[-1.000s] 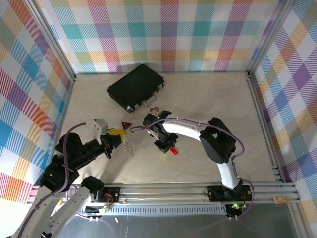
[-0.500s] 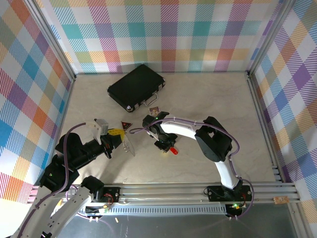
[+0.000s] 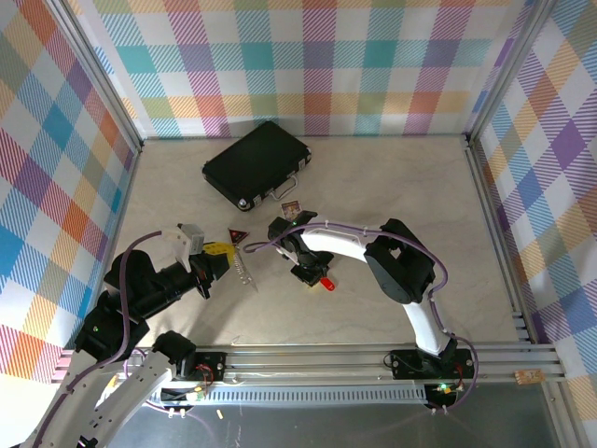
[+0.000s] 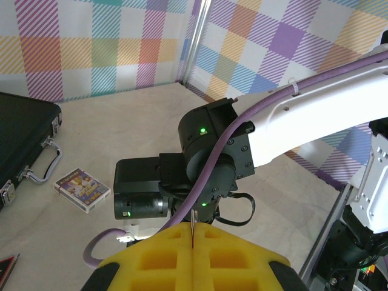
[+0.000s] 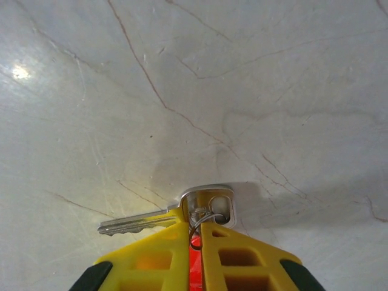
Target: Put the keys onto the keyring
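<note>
My right gripper [image 3: 315, 276] points down at the tabletop, shut on the keys [image 3: 327, 284], whose bright red piece sticks out beside it. In the right wrist view the yellow pads [image 5: 163, 254] pinch the red piece [image 5: 195, 267] and a small wire loop. A silver key [image 5: 145, 222] hangs from that loop, flat against the table. My left gripper [image 3: 227, 264] is shut on the keyring [image 3: 246, 273], a thin grey loop seen nearly edge-on, reaching toward the right gripper. In the left wrist view only a metal sliver [image 4: 193, 219] shows between the closed pads.
A black case [image 3: 256, 164] lies at the back. A dark red triangle [image 3: 238, 234] and a small card box [image 3: 290, 209] sit between the case and the grippers. Checked walls close three sides. The right arm's wrist [image 4: 206, 163] stands close in front of the left gripper.
The keyring in my left gripper has turned, looking thinner and more edge-on. The right arm has shifted slightly left, its gripper now shut on the keys.
</note>
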